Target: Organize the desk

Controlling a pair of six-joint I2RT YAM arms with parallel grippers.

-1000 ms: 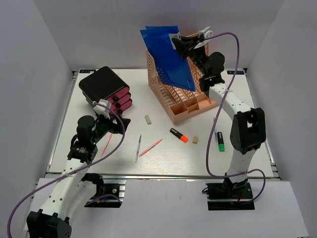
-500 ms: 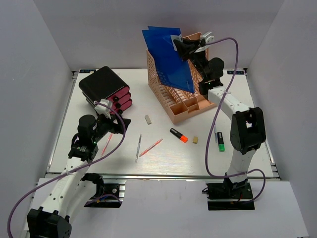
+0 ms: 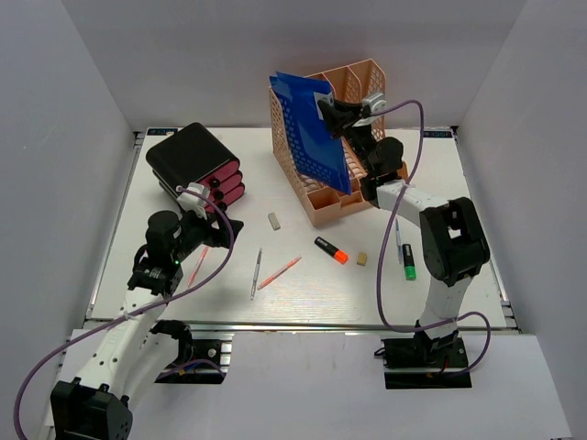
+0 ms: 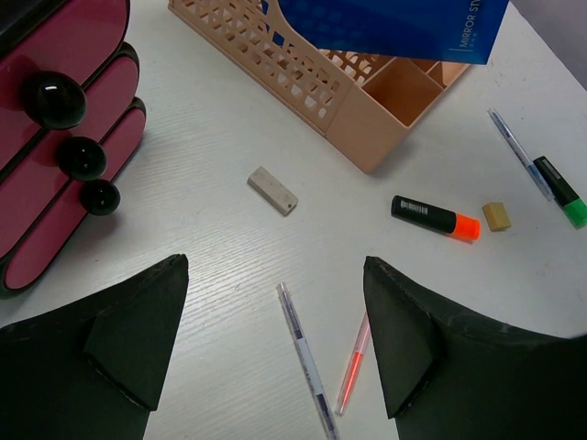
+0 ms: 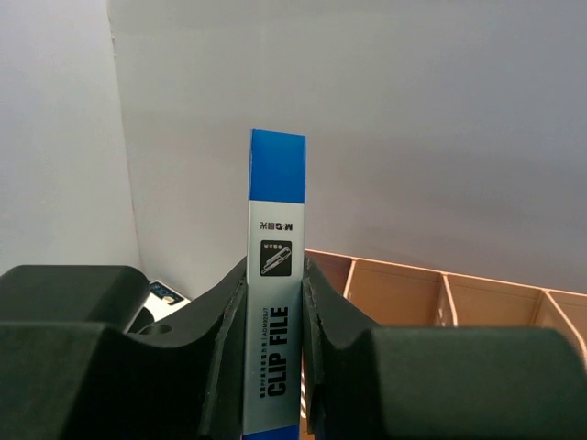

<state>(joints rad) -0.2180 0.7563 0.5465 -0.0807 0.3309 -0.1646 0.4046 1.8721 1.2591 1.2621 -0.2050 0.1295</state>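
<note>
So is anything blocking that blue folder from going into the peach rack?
Nothing visible does. The right fingers grip the blue folder right over the peach rack, and the slots that show look empty.

You can pass over bare desk between the black drawer unit and the peach file rack; only an eraser lies there. In front, a silver pen, pink pen, orange highlighter and green marker lie scattered. The blue clip file blocks the rack's left side.
</note>
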